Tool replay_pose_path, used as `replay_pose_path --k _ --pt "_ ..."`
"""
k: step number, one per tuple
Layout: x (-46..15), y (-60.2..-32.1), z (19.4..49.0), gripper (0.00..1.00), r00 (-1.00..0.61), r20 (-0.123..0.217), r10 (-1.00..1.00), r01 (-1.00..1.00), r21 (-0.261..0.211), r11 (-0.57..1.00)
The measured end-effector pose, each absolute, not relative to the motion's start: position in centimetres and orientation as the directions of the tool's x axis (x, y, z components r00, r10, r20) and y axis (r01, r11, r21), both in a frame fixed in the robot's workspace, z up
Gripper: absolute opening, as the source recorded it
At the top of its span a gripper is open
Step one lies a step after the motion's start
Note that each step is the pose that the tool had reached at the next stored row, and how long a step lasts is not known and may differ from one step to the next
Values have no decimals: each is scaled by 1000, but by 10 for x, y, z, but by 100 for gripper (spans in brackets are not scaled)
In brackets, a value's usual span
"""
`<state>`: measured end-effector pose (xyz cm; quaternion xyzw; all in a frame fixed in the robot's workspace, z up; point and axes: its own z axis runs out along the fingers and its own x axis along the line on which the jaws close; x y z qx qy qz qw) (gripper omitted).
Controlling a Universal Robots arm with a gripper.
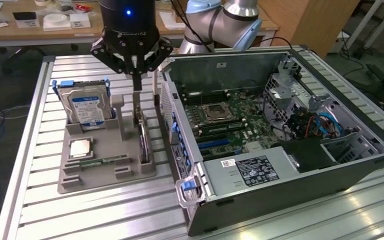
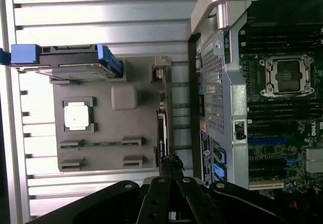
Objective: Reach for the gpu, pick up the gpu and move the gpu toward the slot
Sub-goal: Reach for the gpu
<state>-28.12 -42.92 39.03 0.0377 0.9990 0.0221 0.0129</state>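
Gripper (image 1: 137, 82) hangs upper centre of the exterior view, fingers pinched together, empty, just above the gpu (image 1: 143, 142), which stands edge-on in the tray (image 1: 92, 182), at the exterior view's left of the case (image 1: 265, 200). Wrist view: the closed gripper (image 2: 171, 162) sits over one end of the gpu (image 2: 161, 128).

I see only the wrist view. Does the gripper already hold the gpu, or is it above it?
Observer: It holds nothing. In the exterior view the gripper, shut, hangs over the far end of the gpu, which stands on edge in the gray holder.
Operator: And the hard drive, does it lie flat?
Observer: No. The hard drive stands upright in the holder, and its blue label faces the exterior camera.
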Motion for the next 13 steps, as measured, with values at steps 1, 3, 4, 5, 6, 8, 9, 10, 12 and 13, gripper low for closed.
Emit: replay_pose_path --k 1,3,4,5,6,8,9,10,12,13 --pt "-281 -429 390 11 -997 -24 76 75 45 996" --pt "-281 -429 390 11 -997 -24 76 75 45 996" --pt "-281 -429 390 11 -997 -24 76 75 45 996" --pt "-281 -429 390 11 -997 -24 76 75 45 996" --pt "-281 -429 390 11 -997 -24 76 75 45 996" --pt "-281 -429 390 11 -997 -24 76 75 45 996" --pt "-281 -429 390 11 -997 -24 76 75 45 996" --pt "-281 -429 390 11 -997 -24 76 75 45 996" --pt "-281 -429 390 11 -997 -24 76 75 45 996" --pt "-281 -429 390 11 -997 -24 76 75 45 996"
